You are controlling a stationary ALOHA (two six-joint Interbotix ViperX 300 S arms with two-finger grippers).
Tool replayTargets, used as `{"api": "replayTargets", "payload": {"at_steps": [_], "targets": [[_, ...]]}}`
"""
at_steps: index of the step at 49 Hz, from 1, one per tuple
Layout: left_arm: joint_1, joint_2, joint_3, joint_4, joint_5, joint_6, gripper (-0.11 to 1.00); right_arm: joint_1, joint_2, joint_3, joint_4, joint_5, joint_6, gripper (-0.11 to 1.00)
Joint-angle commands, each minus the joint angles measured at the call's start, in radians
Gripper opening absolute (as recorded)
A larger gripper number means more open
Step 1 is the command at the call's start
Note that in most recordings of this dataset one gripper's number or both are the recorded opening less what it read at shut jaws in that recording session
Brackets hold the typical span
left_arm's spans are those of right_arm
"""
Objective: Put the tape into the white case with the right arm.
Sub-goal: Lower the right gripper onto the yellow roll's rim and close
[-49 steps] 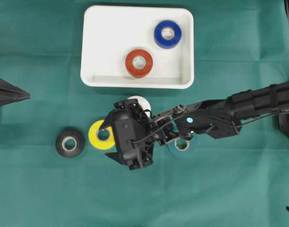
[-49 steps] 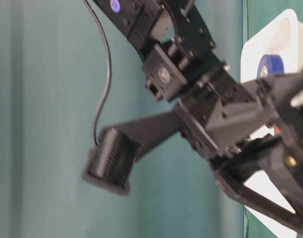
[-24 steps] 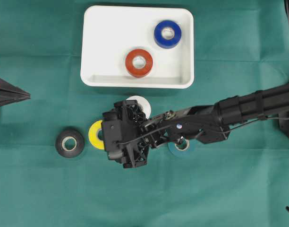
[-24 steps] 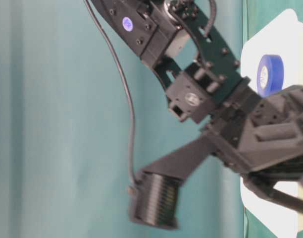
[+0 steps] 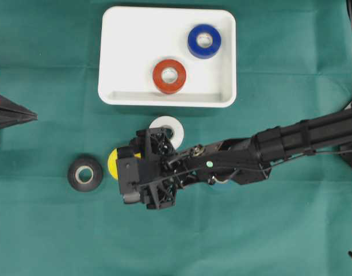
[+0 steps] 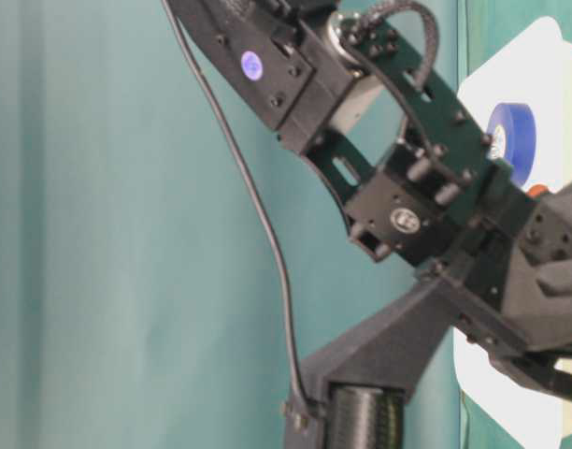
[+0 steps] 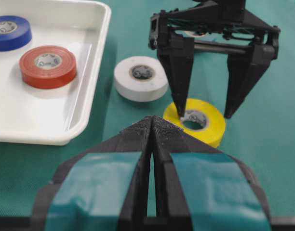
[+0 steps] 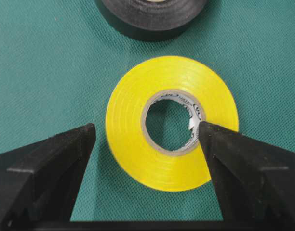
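Observation:
A yellow tape roll (image 8: 138, 144) lies flat on the green cloth. My right gripper (image 8: 147, 127) hangs open over it, pointing down. One finger (image 8: 234, 159) stands at the edge of the roll's hole and the other (image 8: 60, 159) stands outside the roll, so the jaws straddle one side of the ring. From the left wrist the same gripper (image 7: 205, 114) is low over the yellow roll (image 7: 207, 132). From overhead only a sliver of the yellow roll (image 5: 112, 164) shows. The white case (image 5: 107, 57) holds a red roll (image 5: 169, 76) and a blue roll (image 5: 204, 41). My left gripper (image 7: 152, 124) is shut and empty.
A white roll (image 5: 167, 126) lies between the case and the right gripper. A black roll (image 5: 85, 173) sits to the yellow roll's left. The right arm (image 5: 291, 144) stretches in from the right edge. The left gripper (image 5: 31, 115) rests at the left edge.
The right gripper has shifted left and come down over the yellow roll, now hiding most of it from overhead. Its jaws kept the same opening. The left gripper has not moved.

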Motion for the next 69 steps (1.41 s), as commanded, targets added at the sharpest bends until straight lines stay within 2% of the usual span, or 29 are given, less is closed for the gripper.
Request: {"api": "replayTargets", "payload": {"at_steps": [1, 18, 30, 33, 39, 44, 61, 69], "targets": [[0.002, 0.008, -0.012, -0.002, -0.005, 0.000, 0.00, 0.006, -0.014, -0.023, 0.005, -0.011, 0.003, 0.52], [0.003, 0.008, -0.008, -0.002, -0.005, 0.000, 0.00, 0.012, 0.008, -0.044, 0.008, -0.009, 0.008, 0.52], [0.003, 0.008, -0.002, -0.002, -0.005, 0.000, 0.00, 0.034, 0.003, -0.054, -0.014, -0.008, 0.000, 0.49], [0.005, 0.008, -0.002, -0.002, -0.005, 0.000, 0.00, 0.034, 0.008, -0.054, -0.018, -0.006, 0.000, 0.43], [0.006, 0.008, -0.002, -0.002, -0.005, 0.000, 0.00, 0.034, 0.023, -0.054, -0.020, -0.006, 0.000, 0.15], [0.006, 0.008, -0.002, -0.002, -0.005, 0.000, 0.00, 0.034, 0.034, -0.054, -0.020, -0.006, 0.000, 0.01], [0.006, 0.008, -0.005, -0.002, -0.005, 0.000, 0.00, 0.034, 0.029, -0.057, -0.020, 0.002, -0.002, 0.01], [0.006, 0.008, -0.005, -0.002, -0.005, 0.000, 0.00, 0.034, -0.003, -0.057, -0.020, 0.049, -0.002, 0.01]]}}
